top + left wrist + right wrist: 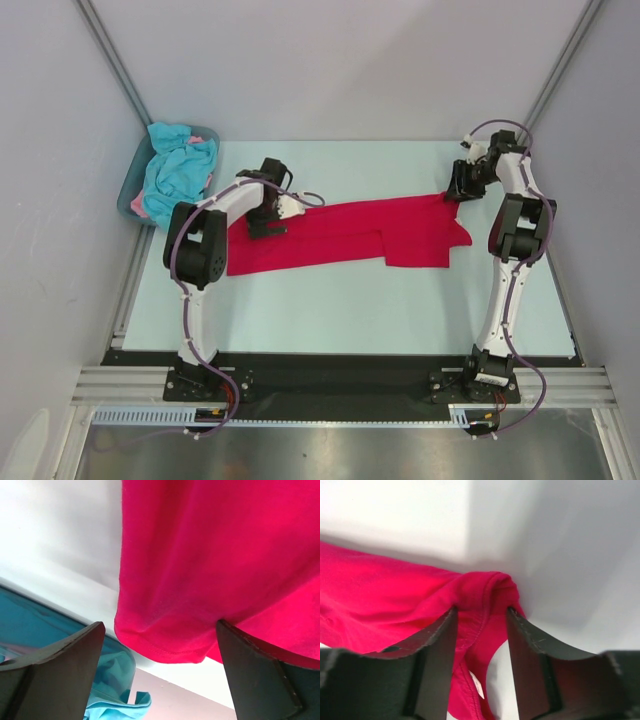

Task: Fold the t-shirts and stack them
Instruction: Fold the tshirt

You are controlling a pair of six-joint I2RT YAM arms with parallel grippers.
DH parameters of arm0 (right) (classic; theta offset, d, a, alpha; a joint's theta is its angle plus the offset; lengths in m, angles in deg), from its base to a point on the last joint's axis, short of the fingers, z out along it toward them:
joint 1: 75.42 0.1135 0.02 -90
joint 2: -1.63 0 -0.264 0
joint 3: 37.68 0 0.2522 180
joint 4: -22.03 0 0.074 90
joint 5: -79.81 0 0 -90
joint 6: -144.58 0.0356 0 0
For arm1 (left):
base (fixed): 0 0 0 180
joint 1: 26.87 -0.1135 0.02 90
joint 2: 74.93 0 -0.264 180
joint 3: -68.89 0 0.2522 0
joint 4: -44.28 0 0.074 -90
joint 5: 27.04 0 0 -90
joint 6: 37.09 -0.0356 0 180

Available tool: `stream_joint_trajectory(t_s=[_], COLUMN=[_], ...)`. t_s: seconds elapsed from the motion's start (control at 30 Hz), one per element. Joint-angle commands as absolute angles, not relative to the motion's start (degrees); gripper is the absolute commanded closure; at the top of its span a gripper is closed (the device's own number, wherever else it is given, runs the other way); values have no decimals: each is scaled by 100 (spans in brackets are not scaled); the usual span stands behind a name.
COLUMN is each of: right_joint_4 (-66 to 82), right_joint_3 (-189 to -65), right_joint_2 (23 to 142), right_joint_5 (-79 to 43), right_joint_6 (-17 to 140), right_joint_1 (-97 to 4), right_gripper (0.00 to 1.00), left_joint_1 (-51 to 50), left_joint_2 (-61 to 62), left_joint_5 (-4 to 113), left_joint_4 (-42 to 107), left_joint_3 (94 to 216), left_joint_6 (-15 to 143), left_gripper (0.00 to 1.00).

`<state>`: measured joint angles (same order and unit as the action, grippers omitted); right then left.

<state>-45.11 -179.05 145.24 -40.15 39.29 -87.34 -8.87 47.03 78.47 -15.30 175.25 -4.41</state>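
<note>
Turquoise t-shirt (175, 178) cloth, with a bit of pink cloth (189, 143) showing, is heaped in the grey-blue tub (126, 192) at the far left corner, likely waiting its turn. The heap is too crumpled to count how many garments it holds.

The red t-shirt (340, 235) lies on the bench (350, 300) as a long band running left to right. It seems to be folded lengthwise, with a wider flap lower right. It is not held stretched between the two arms.

The left gripper (298, 204) sits over the band's far left end, jaws spread wide and released. In the left wrist view only its left finger stands clear of the red cloth; the right one overlaps it. From above, the left arm covers that end of the cloth.

The right gripper (457, 190) is at the band's far right corner. Its jaws are partly apart, with a bunched corner of red cloth and a small white label (476, 685) between them. I cannot tell whether they are pinching it or merely flanking it. Neckline and sleeves are hard to make out.
</note>
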Motion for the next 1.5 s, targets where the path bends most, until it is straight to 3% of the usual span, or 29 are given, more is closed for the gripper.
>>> stream_joint_trajectory(t_s=[0.0,0.23,0.53,0.57,0.63,0.7,1.47], right_joint_4=[-4358,-4402,-4236,-4174,-4034,-3910,-3910], right_joint_3=[-17836,-17905,-17827,-17783,-17617,-17537,-17484], right_joint_2=[14138,13487,13487,13504,13583,13688,13979], right_joint_5=[-3594,-3559,-3594,-3638,-3700,-3691,-3515], right_joint_6=[3753,3718,3972,4007,4051,4078,4025], right_joint_1=[-8702,-8623,-8588,-8570,-8526,-8430,-8043], right_gripper=[48,43,46,50,72,100,100], left_joint_1=[-832,-841,-868,-894,-938,-982,-1201], left_joint_2=[4417,4083,3705,3696,3765,3906,5295], left_joint_5=[8019,8072,7940,7992,8238,8379,8835], left_joint_4=[-1326,-815,-509,-168,220,468,907], left_joint_3=[17354,17274,17266,17222,17081,17046,17511], left_joint_6=[-510,-326,-299,-308,-308,-325,-466], left_gripper=[0,0,0,0,0,0,0])
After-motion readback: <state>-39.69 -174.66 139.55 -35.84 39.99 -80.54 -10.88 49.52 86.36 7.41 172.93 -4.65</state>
